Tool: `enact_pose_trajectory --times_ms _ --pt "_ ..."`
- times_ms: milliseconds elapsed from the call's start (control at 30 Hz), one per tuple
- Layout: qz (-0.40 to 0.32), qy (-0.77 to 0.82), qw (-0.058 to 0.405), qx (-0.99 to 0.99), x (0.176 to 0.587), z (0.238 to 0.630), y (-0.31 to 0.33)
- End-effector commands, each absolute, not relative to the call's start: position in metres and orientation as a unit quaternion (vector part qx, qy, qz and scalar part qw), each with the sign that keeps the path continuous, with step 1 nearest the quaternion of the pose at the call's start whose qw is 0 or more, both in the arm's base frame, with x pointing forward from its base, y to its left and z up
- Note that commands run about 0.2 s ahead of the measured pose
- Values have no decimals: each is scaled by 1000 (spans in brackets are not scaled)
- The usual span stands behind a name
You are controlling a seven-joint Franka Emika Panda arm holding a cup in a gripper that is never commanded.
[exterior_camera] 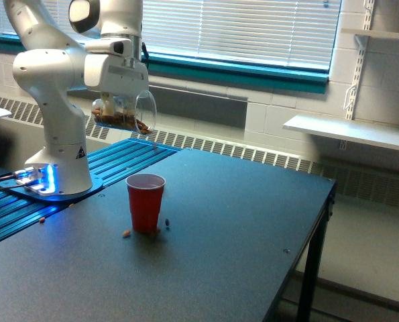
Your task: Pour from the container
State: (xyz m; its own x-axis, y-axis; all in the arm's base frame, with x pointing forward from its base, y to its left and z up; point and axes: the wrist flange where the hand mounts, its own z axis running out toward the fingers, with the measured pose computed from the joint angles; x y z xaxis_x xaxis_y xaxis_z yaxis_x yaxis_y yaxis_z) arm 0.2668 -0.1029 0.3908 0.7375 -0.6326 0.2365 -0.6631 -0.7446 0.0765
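Note:
My gripper (117, 99) is shut on the container (125, 113), a clear plastic cup tipped on its side with its wide rim facing the exterior view's right. Brown nuts lie along its lower wall. It hangs above and a little left of a red cup (145, 202) that stands upright on the dark table (239, 228). Loose nuts lie on the table beside the red cup's base, one (126, 233) to its left and one (167, 221) to its right. The fingertips are mostly hidden behind the hand and the container.
The white arm base (55, 161) stands on a blue ribbed plate (119, 157) at the table's left. Another small nut (43, 219) lies near that plate's edge. The table's right edge (323, 201) drops to the floor. A wall shelf (350, 131) is at the right.

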Motion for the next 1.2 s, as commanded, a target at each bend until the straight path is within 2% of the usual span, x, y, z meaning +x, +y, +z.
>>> enact_pose_trajectory --times_ms 33,1200 --pt "77 -346 83 931 257 379 -99" --pt "34 -317 119 940 248 363 -89"
